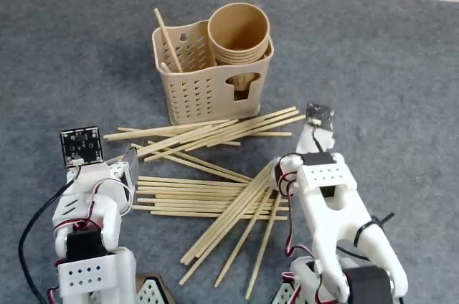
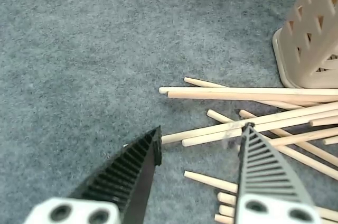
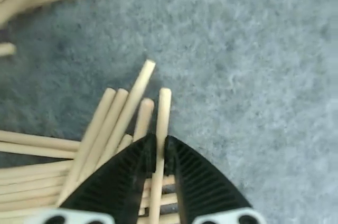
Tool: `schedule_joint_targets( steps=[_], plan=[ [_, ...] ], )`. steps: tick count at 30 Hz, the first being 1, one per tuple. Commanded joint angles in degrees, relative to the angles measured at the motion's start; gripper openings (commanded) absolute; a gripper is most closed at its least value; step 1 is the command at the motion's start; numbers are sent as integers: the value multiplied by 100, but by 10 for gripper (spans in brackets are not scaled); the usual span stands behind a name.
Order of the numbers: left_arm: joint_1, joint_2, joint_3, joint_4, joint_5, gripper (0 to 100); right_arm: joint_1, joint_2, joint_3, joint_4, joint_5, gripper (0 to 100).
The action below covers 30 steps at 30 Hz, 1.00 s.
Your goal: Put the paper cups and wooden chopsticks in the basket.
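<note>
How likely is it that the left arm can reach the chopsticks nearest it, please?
Probably yes: the left gripper hangs open right over the ends of the chopsticks, with nothing between.

basket (image 1: 208,92) at back centre of table (image 1: 64,53) | paper cups (image 1: 239,31) stacked in its right compartment, one chopstick (image 1: 167,35) leaning in its left | loose chopsticks (image 1: 208,189) spread on table before basket, between my arms | my left gripper (image 2: 202,128) at pile's left ends, jaws apart | my right gripper (image 3: 157,142) at pile's right edge, clamped on pile stick (image 3: 161,108)
</note>
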Motion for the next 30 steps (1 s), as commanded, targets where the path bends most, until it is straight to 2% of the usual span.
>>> schedule_joint_targets(
  steps=[1, 8, 14, 22, 27, 30],
  plan=[
    [-31, -66, -48, -105, -202, 235, 84, -673, -48, -22, 211, 5],
    [-22, -66, -48, -105, -211, 235, 75, -1974, -488, 1147, 413, 5],
    [-22, -66, -48, -105, -211, 235, -31, -2914, -1367, 1684, 413, 5],
    [-31, -66, -48, -105, -211, 235, -602, -3802, -1780, 1675, 466, 5],
    [-31, -66, -48, -105, -211, 235, -831, -4479, -1754, 1262, 1547, 5],
    [-31, -66, -48, -105, -211, 235, -936, -4910, -1745, 901, 1837, 5]
  ],
)
